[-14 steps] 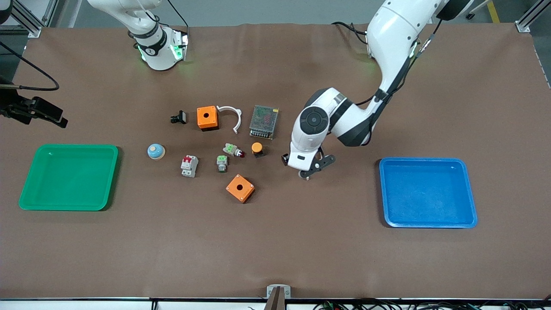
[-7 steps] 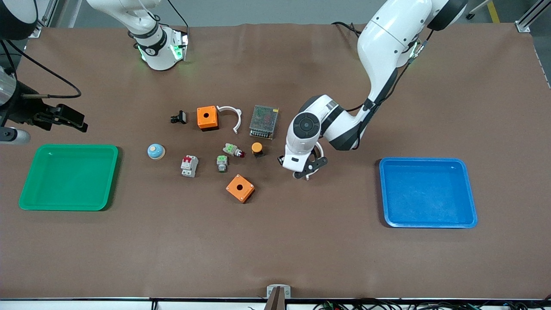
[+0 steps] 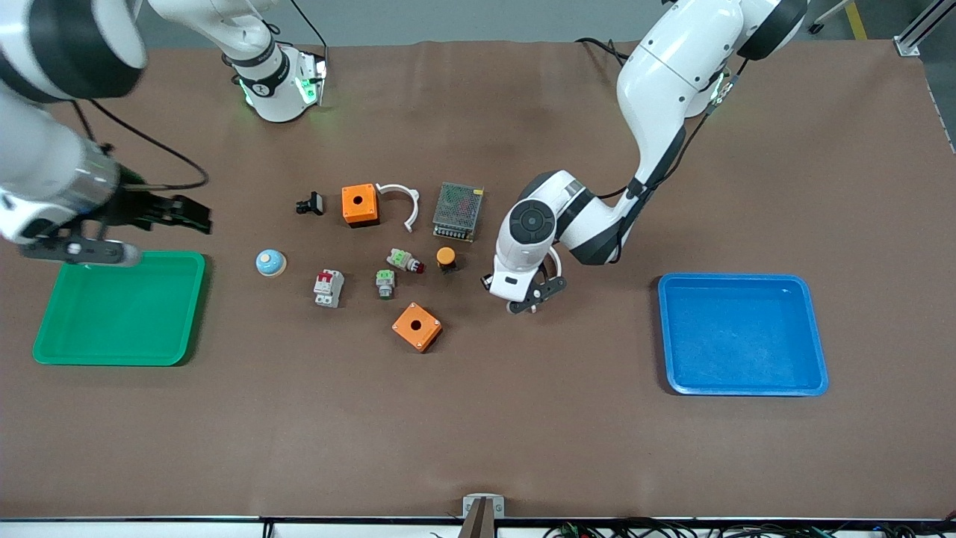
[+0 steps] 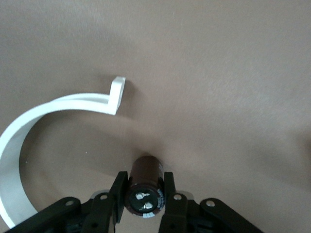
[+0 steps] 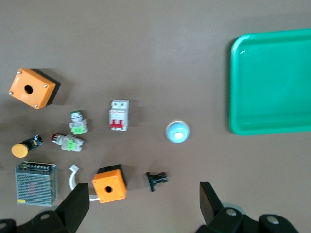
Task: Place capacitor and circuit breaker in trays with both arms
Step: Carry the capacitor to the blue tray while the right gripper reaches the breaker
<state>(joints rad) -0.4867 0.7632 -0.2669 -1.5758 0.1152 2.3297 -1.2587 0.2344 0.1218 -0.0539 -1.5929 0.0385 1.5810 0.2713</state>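
My left gripper [image 3: 525, 301] is low at the table beside the cluster of parts, toward the left arm's end. In the left wrist view it [image 4: 144, 183] is shut on the capacitor [image 4: 144, 170], a dark brown cylinder with a metal-dotted end. In the front view the capacitor is hidden under the hand. The circuit breaker [image 3: 328, 288], white-grey with a red switch, lies on the table and shows in the right wrist view [image 5: 119, 115]. My right gripper [image 3: 196, 217] is open and empty, up over the table by the green tray [image 3: 119, 359]; its fingers [image 5: 77, 208] stand wide apart.
A blue tray [image 3: 743, 388] sits at the left arm's end. Two orange boxes [image 3: 359, 204] [image 3: 417, 326], a mesh power supply [image 3: 458, 211], a white clamp [image 3: 403, 200], a black clip [image 3: 310, 203], a blue dome button [image 3: 270, 262] and green-topped parts [image 3: 385, 282] lie around the breaker. Another white clamp [image 4: 29, 126] lies by the left gripper.
My right arm has swung in from the table's end toward the parts, past the green tray's corner. My left gripper has shifted slightly toward the parts, and come down to the table.
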